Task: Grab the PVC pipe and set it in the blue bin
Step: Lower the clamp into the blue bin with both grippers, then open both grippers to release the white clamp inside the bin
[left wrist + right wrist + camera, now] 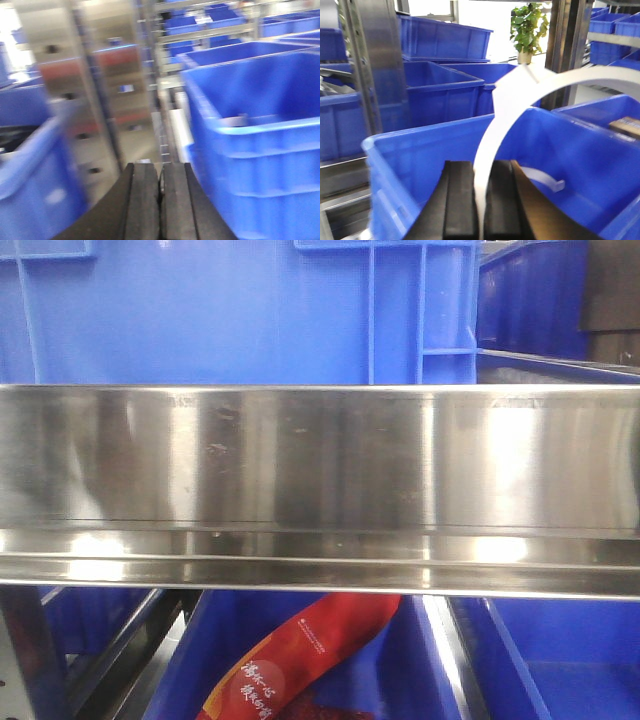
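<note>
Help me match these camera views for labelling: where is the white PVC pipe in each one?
Front view: not in it.
Left wrist view: not in it.
Right wrist view: PVC pipe rises from the right gripper at bottom centre, arcing to the right edge.
Shared landmark: blue bins, in all three views.

Red bag [300, 660], white Chinese characters, unreadable

A polished steel shelf [320, 470] is seen edge-on across the front view. A large blue crate [200, 310] is borne on it, with a second crate [530, 300] just beside it at the right. More blue crates [570, 660] are ranged beneath, and in the right wrist view a blue bin [410, 150] is set near a steel upright [375, 75].
</note>
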`<state>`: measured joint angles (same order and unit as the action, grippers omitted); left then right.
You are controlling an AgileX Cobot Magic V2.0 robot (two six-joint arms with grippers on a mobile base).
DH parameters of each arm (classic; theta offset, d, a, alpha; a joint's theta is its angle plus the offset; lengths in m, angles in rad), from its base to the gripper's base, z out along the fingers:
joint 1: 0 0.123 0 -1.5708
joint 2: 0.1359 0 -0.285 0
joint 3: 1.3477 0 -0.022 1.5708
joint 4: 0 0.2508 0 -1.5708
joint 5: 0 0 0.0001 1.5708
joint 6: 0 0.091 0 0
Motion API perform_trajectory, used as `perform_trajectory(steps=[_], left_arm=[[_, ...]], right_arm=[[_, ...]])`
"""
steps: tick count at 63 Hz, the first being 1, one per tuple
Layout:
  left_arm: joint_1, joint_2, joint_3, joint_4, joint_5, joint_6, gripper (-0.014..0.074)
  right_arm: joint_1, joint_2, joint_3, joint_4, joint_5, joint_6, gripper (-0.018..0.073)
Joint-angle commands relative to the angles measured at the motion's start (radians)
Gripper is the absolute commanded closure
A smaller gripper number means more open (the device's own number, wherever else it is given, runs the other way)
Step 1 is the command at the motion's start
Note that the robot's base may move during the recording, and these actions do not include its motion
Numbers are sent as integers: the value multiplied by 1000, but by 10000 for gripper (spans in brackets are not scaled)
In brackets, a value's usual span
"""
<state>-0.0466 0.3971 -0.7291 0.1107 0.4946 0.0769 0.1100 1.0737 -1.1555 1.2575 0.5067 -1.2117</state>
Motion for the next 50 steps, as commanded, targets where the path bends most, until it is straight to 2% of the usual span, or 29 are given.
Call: perform_trajectory(steps=[1,11,20,30,38,50], left_arm=[[28,-5,1,8,-3,-7,707],[47,-5,1,8,9,-7,707],[47,-5,4,13,11,-7,707],[47,-5,24,16,11,-7,707],[47,-5,33,16,12,-7,707],[47,-5,35,16,12,-7,707]], right_arm=[[43,30,-18,-35,-119,-10,721],[90,98,-56,-127,-206,-10,721],[118,152,-101,-137,-259,-10,721],[172,217,-141,-216,-301,-10,721],[204,272,-172,-221,-310,-10,721],[204,349,-197,-222,-313,-10,721]])
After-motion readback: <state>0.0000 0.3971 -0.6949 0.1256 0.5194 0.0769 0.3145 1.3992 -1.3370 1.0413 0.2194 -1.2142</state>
